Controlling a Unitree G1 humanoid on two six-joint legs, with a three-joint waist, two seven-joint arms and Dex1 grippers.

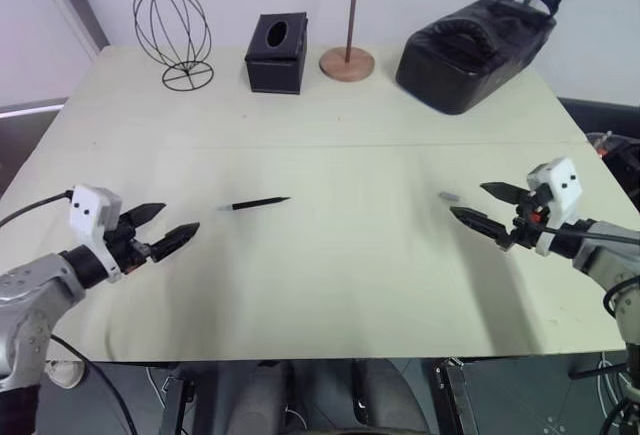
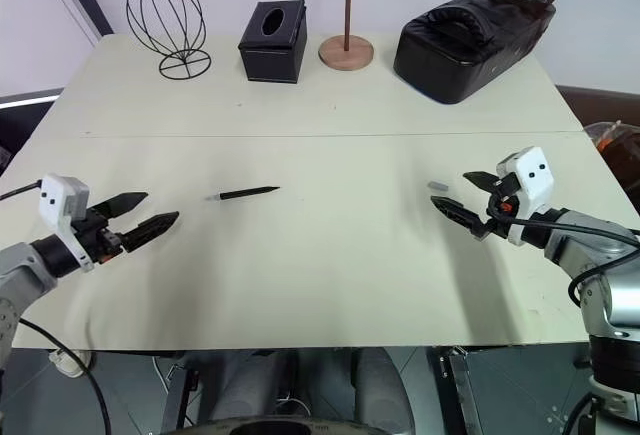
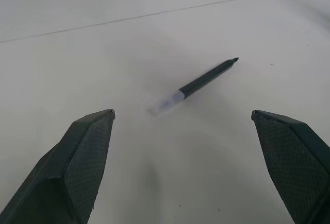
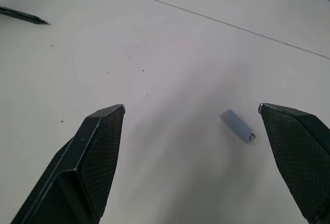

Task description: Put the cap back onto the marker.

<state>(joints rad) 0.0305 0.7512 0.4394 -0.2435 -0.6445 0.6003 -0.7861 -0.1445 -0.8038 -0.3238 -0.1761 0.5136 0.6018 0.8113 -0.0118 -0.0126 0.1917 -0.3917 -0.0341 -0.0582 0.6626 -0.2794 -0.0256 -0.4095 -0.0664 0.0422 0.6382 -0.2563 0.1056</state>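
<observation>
Black marker [image 1: 257, 203] lies crosswise mid-bench, nearer the left gripper [image 1: 160, 227]; the grey cap [image 1: 448, 196] sits just beside the right gripper [image 1: 482, 205], toward the bench's right edge. Both gape wide, empty.

A pale cream table [image 1: 330, 285] carries a thin black marker [image 1: 258, 202] lying flat left of centre, its lighter tip toward the left. A tiny pale grey cap [image 1: 448, 196] lies well apart to its right. The left gripper [image 1: 165, 227] hovers near the left edge, fingers spread, empty. The right gripper [image 1: 480, 205] hovers just beside the cap, fingers parted. Along the far edge stand a black wire globe-shaped frame [image 1: 174, 32], a black tissue box [image 1: 277, 53], a brown wooden rod on a round base [image 1: 348, 57] and a black padded bag [image 1: 475, 47].
</observation>
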